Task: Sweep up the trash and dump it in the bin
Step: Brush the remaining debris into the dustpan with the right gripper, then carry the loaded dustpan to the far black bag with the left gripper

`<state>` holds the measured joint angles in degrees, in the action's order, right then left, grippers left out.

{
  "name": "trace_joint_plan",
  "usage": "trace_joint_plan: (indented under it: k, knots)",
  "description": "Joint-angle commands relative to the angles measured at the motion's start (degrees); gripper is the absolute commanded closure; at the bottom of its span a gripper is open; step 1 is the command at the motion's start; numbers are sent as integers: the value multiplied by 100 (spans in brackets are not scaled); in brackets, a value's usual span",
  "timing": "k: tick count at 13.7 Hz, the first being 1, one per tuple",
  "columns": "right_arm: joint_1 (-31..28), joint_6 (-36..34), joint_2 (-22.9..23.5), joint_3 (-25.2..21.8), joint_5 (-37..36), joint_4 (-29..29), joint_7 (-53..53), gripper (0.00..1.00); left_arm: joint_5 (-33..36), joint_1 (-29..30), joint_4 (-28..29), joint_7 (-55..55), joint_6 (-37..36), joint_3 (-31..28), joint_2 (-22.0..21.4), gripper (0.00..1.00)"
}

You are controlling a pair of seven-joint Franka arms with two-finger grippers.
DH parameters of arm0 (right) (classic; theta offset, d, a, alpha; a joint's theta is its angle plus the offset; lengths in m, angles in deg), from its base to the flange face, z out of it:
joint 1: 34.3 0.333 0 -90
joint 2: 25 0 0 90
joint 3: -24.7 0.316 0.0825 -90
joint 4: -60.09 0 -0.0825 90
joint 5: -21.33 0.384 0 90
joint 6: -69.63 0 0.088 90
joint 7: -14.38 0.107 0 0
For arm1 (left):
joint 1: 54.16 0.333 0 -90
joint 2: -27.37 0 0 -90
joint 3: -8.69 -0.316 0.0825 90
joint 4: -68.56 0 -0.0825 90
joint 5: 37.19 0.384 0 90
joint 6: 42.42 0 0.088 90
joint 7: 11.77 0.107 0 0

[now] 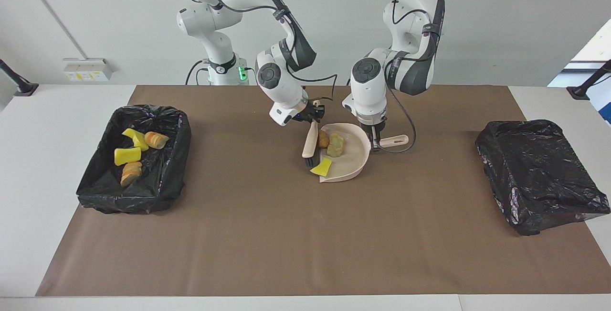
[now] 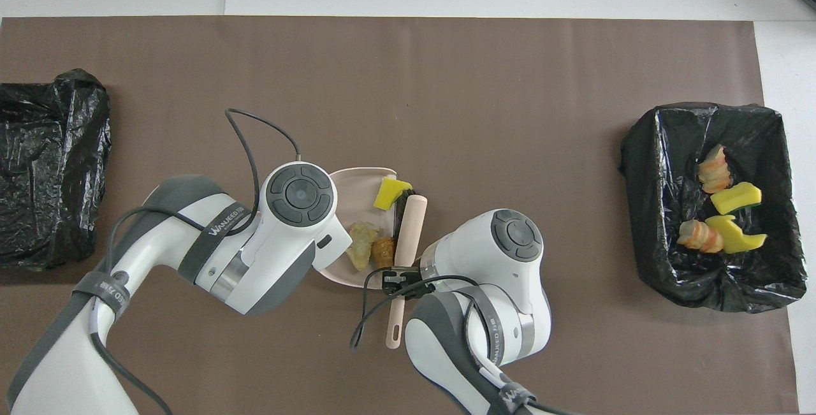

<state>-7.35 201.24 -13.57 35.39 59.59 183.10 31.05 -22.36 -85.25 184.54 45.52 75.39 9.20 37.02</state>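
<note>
My left gripper (image 1: 375,142) is shut on the handle of the beige dustpan (image 1: 352,157), which rests on the brown mat. My right gripper (image 1: 312,113) is shut on a wooden brush (image 1: 310,142) standing at the pan's mouth. Three pieces of trash are at the pan: an orange-brown oval (image 1: 323,139) and a tan chunk (image 1: 336,144) lie inside, and a yellow sponge wedge (image 1: 322,166) sits on its lip by the bristles. In the overhead view the brush (image 2: 408,229) lies along the pan's (image 2: 356,180) open edge. The black-lined bin (image 1: 136,201) at the right arm's end holds several more pieces (image 1: 127,156).
A second black-bagged bin (image 1: 539,172) sits at the left arm's end of the table. The brown mat (image 1: 286,244) covers the table's middle. A cable loops from the left wrist (image 2: 255,141) over the mat.
</note>
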Motion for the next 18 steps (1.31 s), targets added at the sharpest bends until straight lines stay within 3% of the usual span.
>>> trace_joint_plan:
  k: [1,4,6,10,15,18]
  knots:
    - [64,14,351,-5,576,-654,135,100,91,32,285,46,146,3,-200,100]
    - [38,-152,273,-14,542,-753,258,100,65,67,285,20,155,3,-200,100]
    - [-102,-904,-104,-92,377,-691,310,100,64,295,268,142,155,11,-165,100]
    - [-436,-2304,-299,-67,-1852,-866,803,100,-250,524,197,608,189,11,-139,100]
    - [-270,-3288,674,-49,-3147,-2121,812,100,-866,1348,13,1451,137,20,-463,100]
    - [-226,-3651,703,-40,-3510,-2255,794,100,-1323,2112,-22,2275,111,11,-824,100]
